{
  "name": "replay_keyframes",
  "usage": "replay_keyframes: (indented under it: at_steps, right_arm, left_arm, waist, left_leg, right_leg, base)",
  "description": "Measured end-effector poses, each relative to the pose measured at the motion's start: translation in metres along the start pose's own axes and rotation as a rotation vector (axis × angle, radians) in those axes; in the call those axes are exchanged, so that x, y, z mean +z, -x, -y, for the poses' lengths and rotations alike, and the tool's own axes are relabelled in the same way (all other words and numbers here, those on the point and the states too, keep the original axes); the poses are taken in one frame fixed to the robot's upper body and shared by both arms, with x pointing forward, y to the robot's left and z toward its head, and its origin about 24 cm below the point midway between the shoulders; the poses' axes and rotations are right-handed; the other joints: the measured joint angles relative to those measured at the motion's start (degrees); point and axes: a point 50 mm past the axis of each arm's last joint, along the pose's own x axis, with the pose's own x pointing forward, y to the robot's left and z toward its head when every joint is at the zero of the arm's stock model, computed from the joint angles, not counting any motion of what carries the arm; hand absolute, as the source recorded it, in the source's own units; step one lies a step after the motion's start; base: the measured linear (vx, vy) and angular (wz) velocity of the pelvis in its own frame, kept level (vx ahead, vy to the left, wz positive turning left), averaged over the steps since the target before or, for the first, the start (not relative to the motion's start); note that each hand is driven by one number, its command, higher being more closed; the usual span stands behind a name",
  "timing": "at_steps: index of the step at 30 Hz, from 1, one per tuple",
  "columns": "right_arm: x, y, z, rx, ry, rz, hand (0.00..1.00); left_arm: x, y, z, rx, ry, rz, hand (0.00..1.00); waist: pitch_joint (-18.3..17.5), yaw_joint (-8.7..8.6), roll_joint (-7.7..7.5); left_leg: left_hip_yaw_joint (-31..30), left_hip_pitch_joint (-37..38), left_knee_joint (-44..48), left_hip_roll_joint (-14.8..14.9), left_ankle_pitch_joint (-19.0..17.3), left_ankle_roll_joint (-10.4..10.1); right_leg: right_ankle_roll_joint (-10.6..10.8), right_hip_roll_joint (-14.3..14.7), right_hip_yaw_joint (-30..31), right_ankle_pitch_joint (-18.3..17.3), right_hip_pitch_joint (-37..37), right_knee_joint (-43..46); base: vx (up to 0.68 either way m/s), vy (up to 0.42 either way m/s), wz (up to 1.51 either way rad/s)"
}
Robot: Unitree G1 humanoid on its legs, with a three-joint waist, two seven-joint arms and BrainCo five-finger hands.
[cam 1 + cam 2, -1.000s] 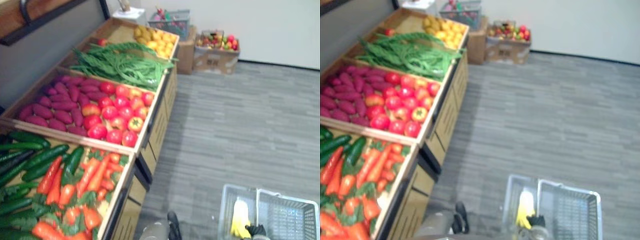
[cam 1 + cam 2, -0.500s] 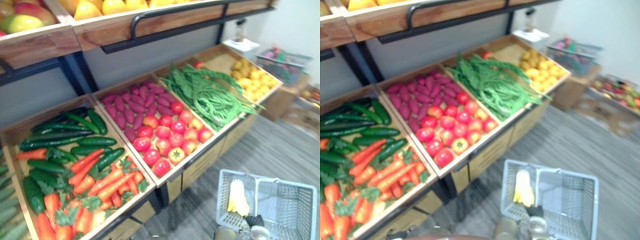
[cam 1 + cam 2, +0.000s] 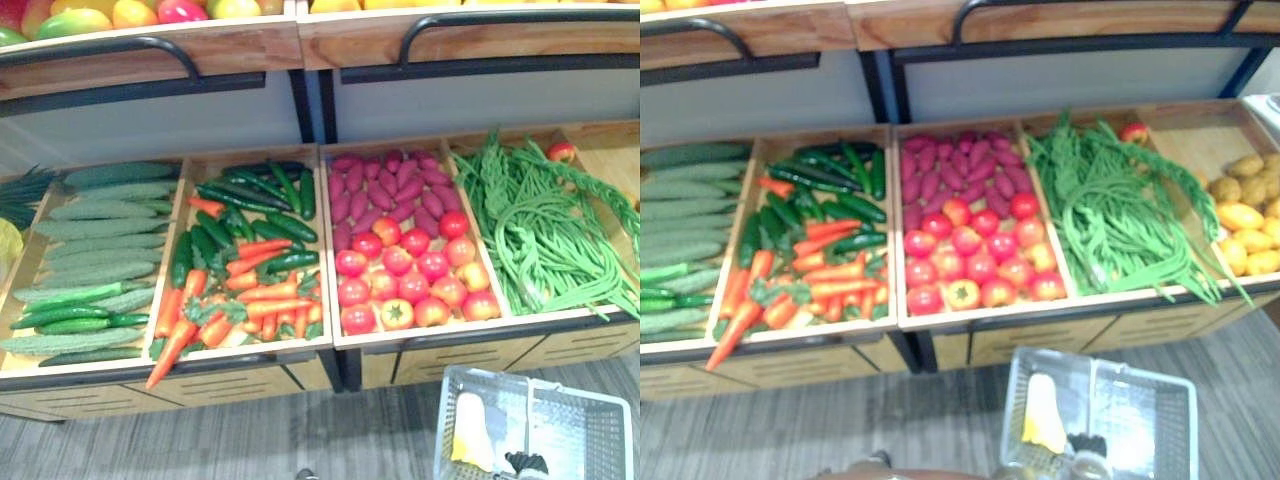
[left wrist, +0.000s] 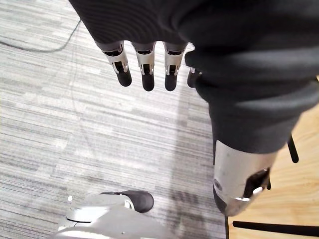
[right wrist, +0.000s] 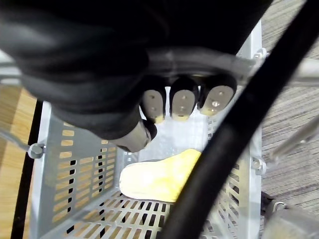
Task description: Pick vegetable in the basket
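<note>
A pale yellow vegetable (image 3: pixel 470 440) lies on the bottom of the grey mesh basket (image 3: pixel 592 432), which hangs low over the floor (image 4: pixel 75 124) just in front of the wooden stand (image 3: pixel 460 357). The right hand (image 5: pixel 182 102) has its fingers curled round the basket's handle (image 5: pixel 199 60), while the left hand (image 4: pixel 148 74) hangs over the floor with fingers straight and apart, holding nothing. On the stand, cucumbers (image 3: pixel 90 250), carrots (image 3: pixel 265 293), tomatoes (image 3: pixel 410 285) and green beans (image 3: pixel 545 240) fill the bins side by side.

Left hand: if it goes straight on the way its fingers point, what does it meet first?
Most likely the grey striped carpet floor; the left hand with silver dark-tipped fingers points down at it, and nothing shows between them.
</note>
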Motion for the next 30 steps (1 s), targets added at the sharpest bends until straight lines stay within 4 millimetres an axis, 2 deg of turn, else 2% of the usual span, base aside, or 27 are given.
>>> replay_keyframes:
  at_steps: [6, 8, 10, 12, 13, 15, 16, 18, 25, 28, 30]
  right_arm:
    - [-0.011, 0.003, -0.003, 0.003, -0.039, -0.040, 1.00]
    - [-0.011, 0.003, -0.003, 0.003, -0.037, -0.036, 1.00]
    - [-0.012, 0.003, -0.003, 0.005, -0.032, -0.035, 1.00]
    - [-0.011, 0.004, -0.007, 0.016, -0.017, -0.016, 1.00]
    - [-0.010, 0.005, -0.008, 0.018, -0.016, -0.012, 1.00]
    - [-0.011, 0.006, -0.012, 0.022, -0.008, 0.003, 1.00]
    - [-0.011, 0.007, -0.013, 0.025, -0.003, 0.006, 1.00]
    - [-0.010, 0.007, -0.015, 0.030, 0.001, 0.014, 1.00]
    - [-0.010, 0.008, -0.018, 0.039, 0.018, 0.024, 1.00]
    - [-0.011, 0.008, -0.018, 0.041, 0.020, 0.023, 1.00]
    - [-0.011, 0.008, -0.017, 0.039, 0.021, 0.022, 1.00]
  left_arm:
    - [-0.003, -0.002, -0.005, 0.023, 0.001, -0.021, 0.00]
    - [0.008, -0.001, -0.005, 0.040, 0.031, 0.031, 0.00]
    - [0.031, 0.003, -0.011, 0.084, 0.099, 0.152, 0.00]
    - [0.072, 0.021, -0.033, 0.213, 0.189, 0.422, 0.00]
    - [0.083, 0.027, -0.039, 0.254, 0.208, 0.492, 0.00]
    - [0.117, 0.049, -0.063, 0.448, 0.282, 0.726, 0.00]
    - [0.124, 0.055, -0.068, 0.493, 0.309, 0.780, 0.00]
    - [0.150, 0.082, -0.085, 0.615, 0.386, 0.983, 0.00]
    - [0.200, 0.145, -0.118, 0.748, 0.418, 1.507, 0.00]
    - [0.208, 0.152, -0.122, 0.757, 0.326, 1.621, 0.00]
    - [0.212, 0.150, -0.124, 0.736, 0.250, 1.658, 0.00]
  waist:
    - [-0.30, -0.20, -1.01]
    - [-0.35, -0.26, -1.03]
    - [-0.35, -0.25, -1.11]
    - [-0.71, -0.02, -1.23]
    - [-0.70, -0.02, -1.25]
    - [-0.78, 0.04, -1.31]
    - [-0.79, 0.04, -1.35]
    - [-0.86, 0.11, -1.52]
    - [-1.20, 0.02, -1.94]
    - [-1.43, -0.07, -2.08]
    - [-1.55, -0.01, -2.17]
  left_leg:
    - [0.64, 1.91, -3.60, -2.26, 1.75, 0.90]
    - [1.17, 2.15, -4.71, -2.37, 2.26, 0.89]
    - [1.07, 1.97, -4.73, -2.33, 2.30, 0.89]
    - [1.03, 1.71, -4.75, -2.31, 2.32, 0.88]
    - [1.03, 1.64, -4.75, -2.31, 2.34, 0.88]
    - [1.02, 1.80, -4.77, -2.32, 2.33, 0.88]
    - [1.02, 1.80, -4.78, -2.31, 2.33, 0.88]
    - [1.01, 1.79, -4.78, -2.32, 2.32, 0.89]
    - [1.55, 1.94, -4.79, -2.14, 2.29, 0.88]
    - [1.80, 1.89, -4.79, -2.08, 2.29, 0.88]
    - [2.24, 1.90, -4.80, -2.04, 2.28, 0.87]
  right_leg:
    - [0.36, -0.91, 1.07, 1.88, 0.79, -2.50]
    - [0.45, -0.86, 1.63, 1.94, 0.51, -2.51]
    - [0.44, -0.80, 1.61, 1.93, 0.37, -2.51]
    - [0.42, -0.75, 1.63, 1.92, -0.28, -2.43]
    - [0.42, -0.74, 1.63, 1.93, -0.34, -2.41]
    - [0.39, -0.71, 1.75, 1.92, -0.24, -2.26]
    - [0.38, -0.69, 1.82, 1.92, -0.24, -2.26]
    - [0.37, -0.65, 2.08, 1.93, -0.24, -2.27]
    - [-0.20, -0.23, 3.34, 2.25, -0.42, -2.81]
    - [-0.36, 0.00, 3.68, 2.58, -0.47, -3.42]
    - [-0.31, 0.12, 4.21, 2.68, -0.70, -3.63]
  base:
    - [-0.04, 0.059, -0.02]
    - [-0.05, 0.007, -0.11]
    - [0.00, 0.000, 0.00]
    - [0.00, 0.000, 0.00]
    - [0.05, -0.008, 0.00]
    - [0.05, -0.006, 0.01]
    - [0.05, -0.003, 0.01]
    - [0.04, 0.000, 0.01]
    - [0.00, -0.001, -0.04]
    - [-0.02, -0.003, -0.07]
    - [-0.02, 0.000, -0.11]
